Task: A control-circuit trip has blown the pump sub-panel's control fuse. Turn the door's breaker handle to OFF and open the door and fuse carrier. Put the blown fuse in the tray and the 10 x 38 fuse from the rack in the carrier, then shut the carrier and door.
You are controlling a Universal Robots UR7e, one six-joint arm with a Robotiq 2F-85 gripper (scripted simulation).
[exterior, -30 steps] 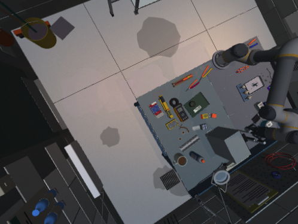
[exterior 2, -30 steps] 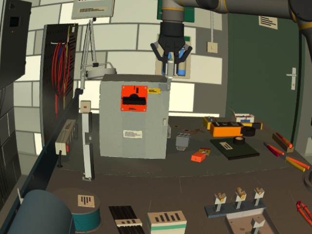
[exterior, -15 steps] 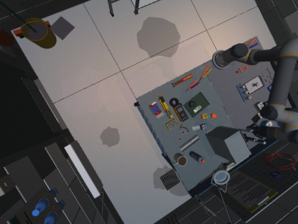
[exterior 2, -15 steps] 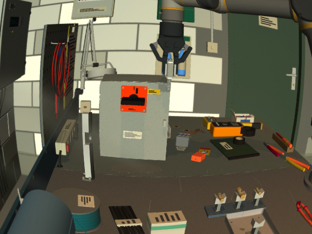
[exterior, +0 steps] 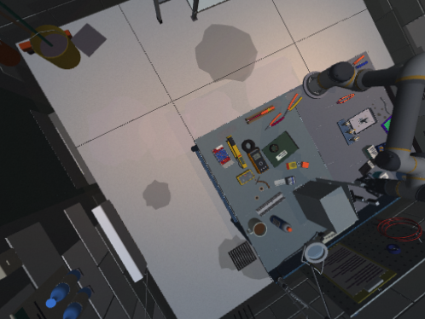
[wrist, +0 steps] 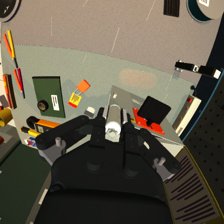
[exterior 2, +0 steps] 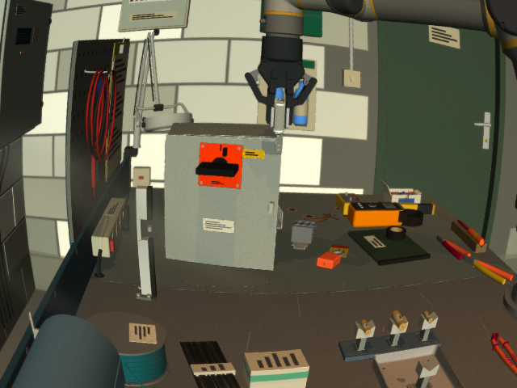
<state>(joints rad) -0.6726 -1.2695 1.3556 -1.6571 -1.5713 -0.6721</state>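
Observation:
The black breaker handle (exterior 2: 217, 168) lies horizontal on its orange plate on the slightly open door of the grey sub-panel (exterior 2: 222, 194). A pale ribbed cylindrical pull on the door is held upright in my closed gripper (exterior 2: 279, 118), which hangs just above the panel's top right corner. The fuse rack (exterior 2: 390, 334) stands at the near right of the bench with three fuses on its posts, and the tray (exterior 2: 413, 369) sits just in front of it. The fuse carrier is hidden behind the door.
A green mat with a tape roll (exterior 2: 388, 245) lies right of the panel, beside an orange clamp meter (exterior 2: 378, 212), a padlock and tag (exterior 2: 332, 257) and screwdrivers (exterior 2: 476, 259). A pegboard with red cable (exterior 2: 98, 121) and a power strip (exterior 2: 109, 227) line the left edge.

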